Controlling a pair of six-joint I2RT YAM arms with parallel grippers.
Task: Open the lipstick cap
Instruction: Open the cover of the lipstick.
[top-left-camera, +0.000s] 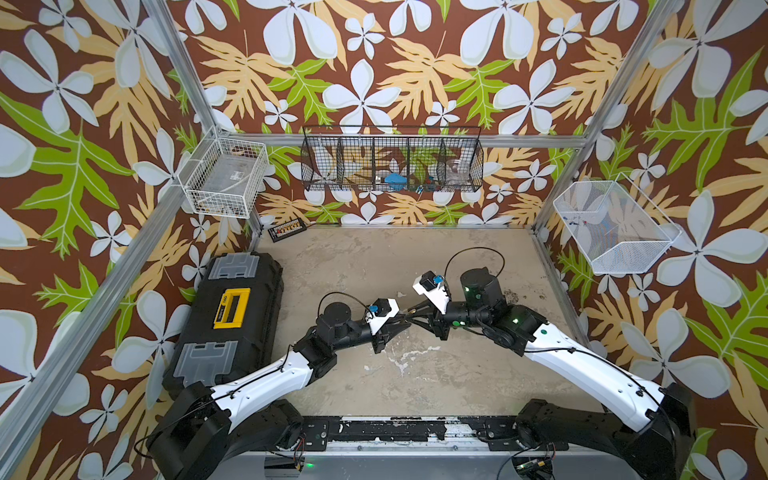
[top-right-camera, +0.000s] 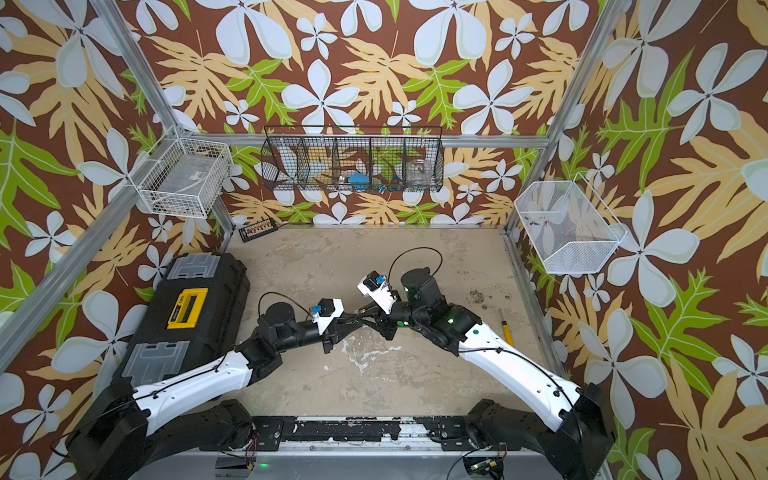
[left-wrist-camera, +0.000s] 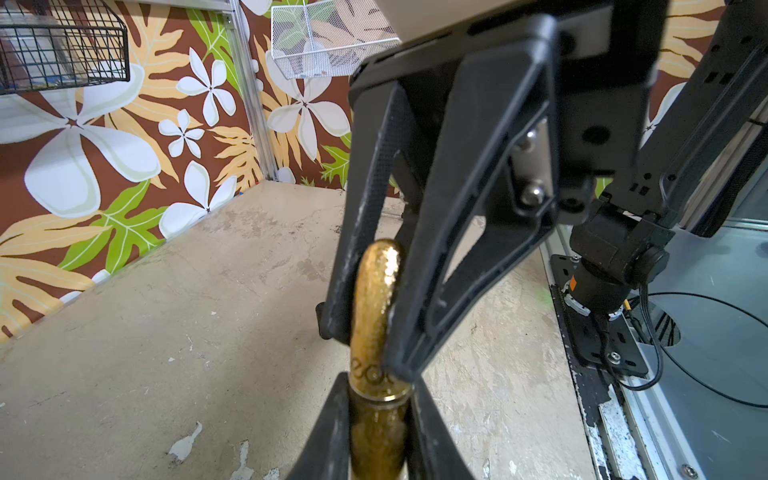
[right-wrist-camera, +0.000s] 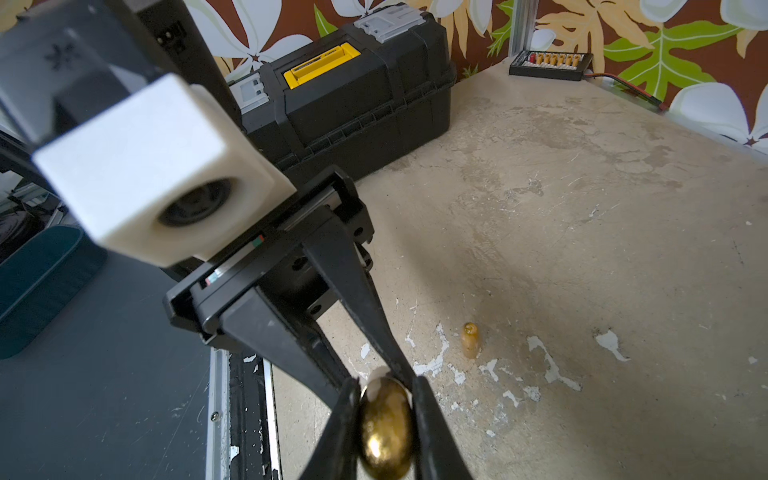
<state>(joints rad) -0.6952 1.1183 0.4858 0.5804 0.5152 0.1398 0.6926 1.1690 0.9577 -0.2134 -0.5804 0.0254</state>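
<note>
A gold glittery lipstick (left-wrist-camera: 376, 299) hangs in the air over the middle of the table, held between both grippers. My left gripper (left-wrist-camera: 378, 388) is shut on its darker lower body (left-wrist-camera: 376, 432). The right gripper (left-wrist-camera: 368, 349) is shut on the rounded, lettered cap, whose rim (left-wrist-camera: 380, 395) sits flush on the body with no gap. From the right wrist, the cap's round gold end (right-wrist-camera: 386, 424) shows end-on between the right gripper (right-wrist-camera: 386, 386) fingers. In both top views the fingertips meet at the lipstick (top-left-camera: 412, 311) (top-right-camera: 365, 310).
A black toolbox (top-left-camera: 232, 320) with a yellow latch lies along the table's left side. A small gold piece (right-wrist-camera: 471, 340) stands on the table (top-left-camera: 415, 374) below the grippers. A yellow-handled tool (top-right-camera: 508, 332) lies by the right wall, a charger board (top-left-camera: 286, 228) at the back left.
</note>
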